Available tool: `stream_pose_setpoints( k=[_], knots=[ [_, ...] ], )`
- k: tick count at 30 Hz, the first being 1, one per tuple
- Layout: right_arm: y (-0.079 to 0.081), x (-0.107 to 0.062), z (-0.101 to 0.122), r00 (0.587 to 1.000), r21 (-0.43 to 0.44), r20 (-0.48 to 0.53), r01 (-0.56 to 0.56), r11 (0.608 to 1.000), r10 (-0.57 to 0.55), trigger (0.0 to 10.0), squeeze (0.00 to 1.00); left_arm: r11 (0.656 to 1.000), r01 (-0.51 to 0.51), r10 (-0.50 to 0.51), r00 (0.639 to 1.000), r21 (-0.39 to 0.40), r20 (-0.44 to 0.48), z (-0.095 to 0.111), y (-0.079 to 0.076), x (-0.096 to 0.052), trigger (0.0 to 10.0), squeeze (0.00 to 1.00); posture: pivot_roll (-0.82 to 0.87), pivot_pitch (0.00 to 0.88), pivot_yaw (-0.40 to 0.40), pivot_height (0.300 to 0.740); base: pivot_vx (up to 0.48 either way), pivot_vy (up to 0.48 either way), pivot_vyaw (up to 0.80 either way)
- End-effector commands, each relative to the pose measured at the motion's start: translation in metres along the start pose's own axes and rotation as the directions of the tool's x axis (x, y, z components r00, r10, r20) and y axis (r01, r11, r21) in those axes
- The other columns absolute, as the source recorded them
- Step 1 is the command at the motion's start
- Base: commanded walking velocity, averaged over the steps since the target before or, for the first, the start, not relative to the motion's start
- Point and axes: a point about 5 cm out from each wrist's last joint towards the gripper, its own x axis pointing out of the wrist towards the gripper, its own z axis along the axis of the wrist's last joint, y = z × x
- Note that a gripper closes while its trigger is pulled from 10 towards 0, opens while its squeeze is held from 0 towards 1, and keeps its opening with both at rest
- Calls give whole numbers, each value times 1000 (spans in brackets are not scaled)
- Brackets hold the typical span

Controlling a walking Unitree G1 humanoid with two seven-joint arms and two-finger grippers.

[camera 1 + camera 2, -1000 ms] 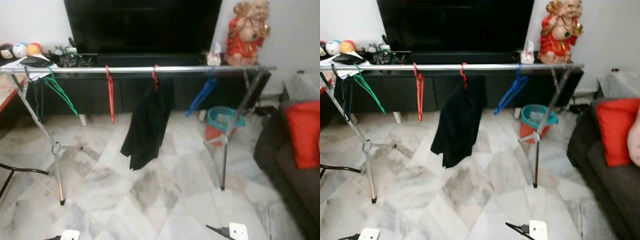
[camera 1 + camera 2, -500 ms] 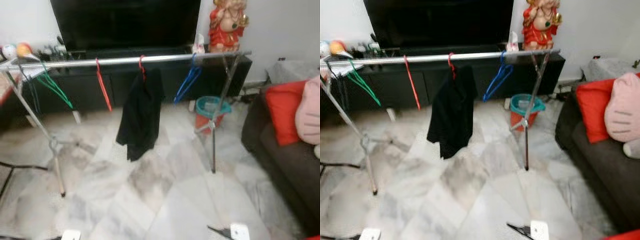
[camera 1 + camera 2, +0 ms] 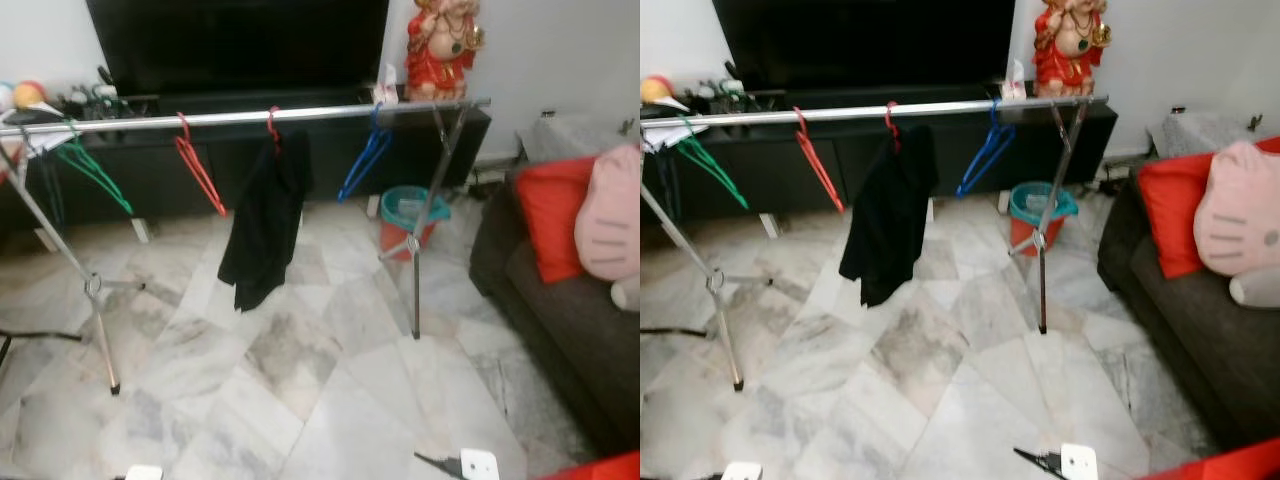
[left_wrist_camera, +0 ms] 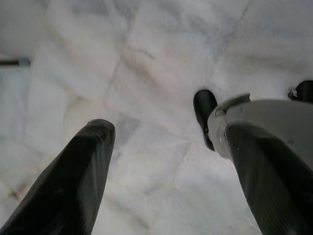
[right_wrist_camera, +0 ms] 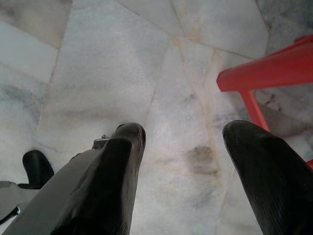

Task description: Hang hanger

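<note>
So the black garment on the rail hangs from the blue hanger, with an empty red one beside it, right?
Not quite. The black garment hangs from a red hanger; the blue hanger is empty, further along the rail. The empty red hanger beside it is right. The left eye view shows this.

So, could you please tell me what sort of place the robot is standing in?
Most likely a home living room: a large dark television on a low cabinet, a sofa with a red cushion, and a clothes rail on marble floor tiles.
</note>
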Motion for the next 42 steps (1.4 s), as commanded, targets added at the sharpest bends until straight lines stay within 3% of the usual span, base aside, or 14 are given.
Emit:
stream_pose_setpoints(
  k=[1,7,11,15,19,33,38,42],
  knots=[
    [-2,0,-3,1000,-3,-12,4,1000,-4,10000,0,1000,-3,3,1000,10,-8,-1,1,0,10000,0,-85,0,-26,732,0,0,-750],
    [-2,0,-3,1000,-8,-15,3,1000,-3,10000,0,1000,-3,3,1000,23,-11,-1,2,0,10000,0,-86,0,-26,732,0,0,-746],
    [-2,0,-3,1000,-12,-16,2,1000,-3,10000,0,997,7,-6,1000,76,-20,-1,1,0,10000,0,-87,0,-25,732,0,0,-744],
    [-2,0,-3,1000,-16,-17,2,1000,-2,10000,0,1000,-5,6,1000,28,-15,-2,2,0,10000,0,-89,0,-24,732,0,-262,-744],
    [-2,0,-4,1000,-18,-18,1,1000,-1,10000,0,997,3,-2,1000,78,-15,-1,1,0,10000,0,-89,0,-23,732,0,0,-739],
    [-2,0,-4,1000,-26,-21,0,1000,0,10000,0,997,4,-3,1000,78,-14,-2,1,0,10000,0,-90,0,-21,732,0,-110,-714],
    [-2,-1,-5,1000,-27,-22,0,1000,0,10000,0,991,12,-10,1000,137,-14,0,1,0,10000,0,-89,0,-20,732,0,-288,-706],
    [-2,-1,-5,1000,-26,-22,0,1000,0,10000,0,995,8,-7,1000,97,-10,-1,1,0,10000,0,-91,0,-20,732,0,-120,-705]
  ],
)
